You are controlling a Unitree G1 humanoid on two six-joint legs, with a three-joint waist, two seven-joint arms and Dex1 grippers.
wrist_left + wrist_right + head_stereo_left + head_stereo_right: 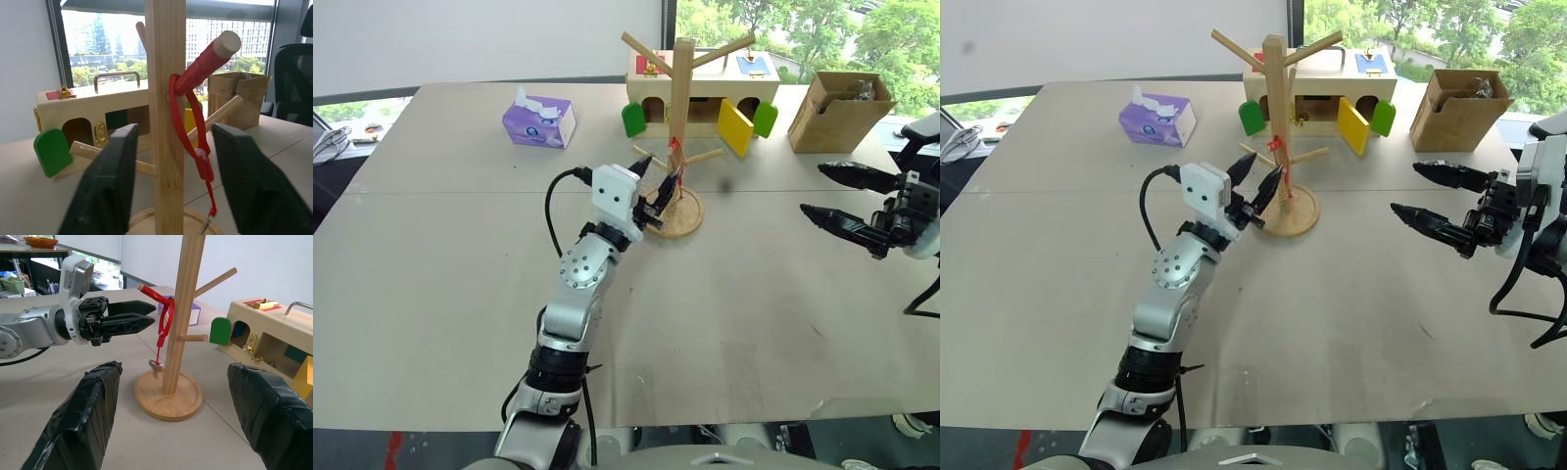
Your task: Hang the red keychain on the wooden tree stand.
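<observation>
On the tan table (460,294), in the head views, the wooden tree stand (681,108) is seen upright on its round base, in front of a wooden toy house (700,93) with green and yellow flaps. A purple tissue box (539,120) is placed to the robot's left of the stand, and a cardboard box (837,111) to its right. The red keychain (677,162) is hung on a low peg close to the pole. The left gripper (654,201) is held just beside the stand, on the keychain side, with its fingers parted and nothing grasped. The right gripper (827,191) is held well apart, off to the stand's right side, spread wide and empty.

In the left wrist view, the red strap (188,122) is looped around a red-covered peg (208,61) where that peg meets the pole. The strap is shown hanging down between the two black fingers (105,186), apart from both; the keychain is released.

In the right wrist view, the keychain (164,328) is seen draped from the peg, with a small silver key (156,364) dangling above the base. The left gripper's tips (146,313) are positioned just beside the strap. The right gripper's own fingers (83,421) are spread, holding nothing.
</observation>
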